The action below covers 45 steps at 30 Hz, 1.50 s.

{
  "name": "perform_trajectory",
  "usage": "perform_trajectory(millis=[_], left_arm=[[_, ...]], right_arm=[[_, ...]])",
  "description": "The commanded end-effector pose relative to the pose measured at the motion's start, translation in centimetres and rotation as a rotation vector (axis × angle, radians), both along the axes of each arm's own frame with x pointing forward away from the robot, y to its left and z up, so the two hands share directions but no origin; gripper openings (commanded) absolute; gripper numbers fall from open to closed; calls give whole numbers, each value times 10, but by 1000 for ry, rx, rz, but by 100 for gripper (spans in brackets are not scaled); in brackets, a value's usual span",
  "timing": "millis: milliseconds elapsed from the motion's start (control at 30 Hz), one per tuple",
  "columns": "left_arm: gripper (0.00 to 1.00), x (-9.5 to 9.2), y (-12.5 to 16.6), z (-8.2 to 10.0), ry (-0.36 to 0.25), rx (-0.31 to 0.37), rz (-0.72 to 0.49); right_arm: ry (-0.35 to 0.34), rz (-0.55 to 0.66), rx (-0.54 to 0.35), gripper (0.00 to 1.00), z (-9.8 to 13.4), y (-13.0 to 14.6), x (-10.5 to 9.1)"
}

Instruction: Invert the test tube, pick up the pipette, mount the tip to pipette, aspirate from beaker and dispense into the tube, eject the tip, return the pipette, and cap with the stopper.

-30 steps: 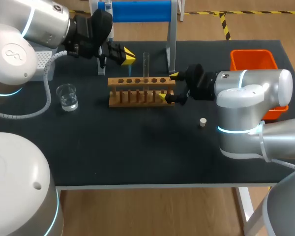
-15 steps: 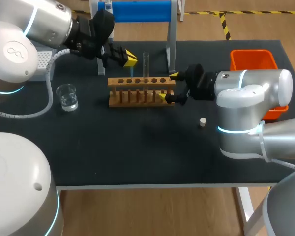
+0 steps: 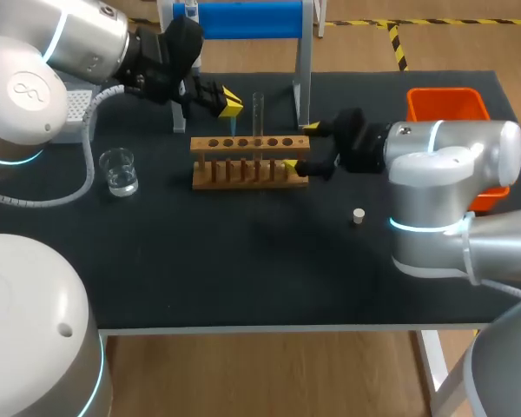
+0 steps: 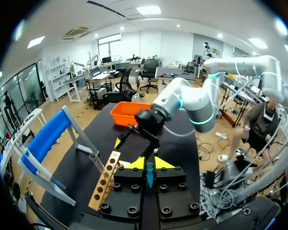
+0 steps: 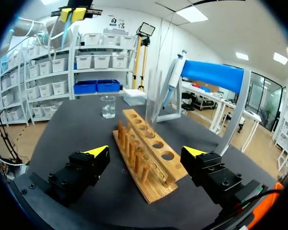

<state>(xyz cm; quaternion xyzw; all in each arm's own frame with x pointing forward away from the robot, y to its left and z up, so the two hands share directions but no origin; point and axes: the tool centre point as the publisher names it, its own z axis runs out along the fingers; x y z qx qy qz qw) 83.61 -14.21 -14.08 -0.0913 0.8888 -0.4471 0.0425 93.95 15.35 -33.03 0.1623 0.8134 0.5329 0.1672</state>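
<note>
tube [image 3: 258,111] upright in rack [image 3: 250,143] | beaker [image 3: 118,171] near rack | stopper [image 3: 358,215] lying apart

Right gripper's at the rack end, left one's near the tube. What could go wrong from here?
1. The right gripper is open with its fingers either side of the wooden rack end; a slight misalignment could shove the rack and tip the upright test tube.
2. The left gripper, shut on a blue tip, sits near the tube and might clip it.
3. The stopper lies loose by the right arm and could get swept.
</note>
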Motion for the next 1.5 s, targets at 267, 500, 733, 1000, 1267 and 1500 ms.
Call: perform_trajectory(millis=[267, 500, 733, 1000, 1267, 1500], left_arm=[[0, 1, 0, 1, 3, 4, -1], [0, 1, 0, 1, 3, 4, -1], [0, 1, 0, 1, 3, 4, -1], [0, 1, 0, 1, 3, 4, -1], [0, 1, 0, 1, 3, 4, -1], [0, 1, 0, 1, 3, 4, -1]], right_arm=[[-89, 134, 155, 100, 54, -54, -42], [-150, 275, 272, 100, 93, -65, -69], [-105, 406, 397, 100, 120, -53, -90], [-59, 485, 450, 100, 137, -26, -104], [-35, 504, 414, 100, 140, 4, -111], [-30, 503, 397, 100, 141, 31, -113]])
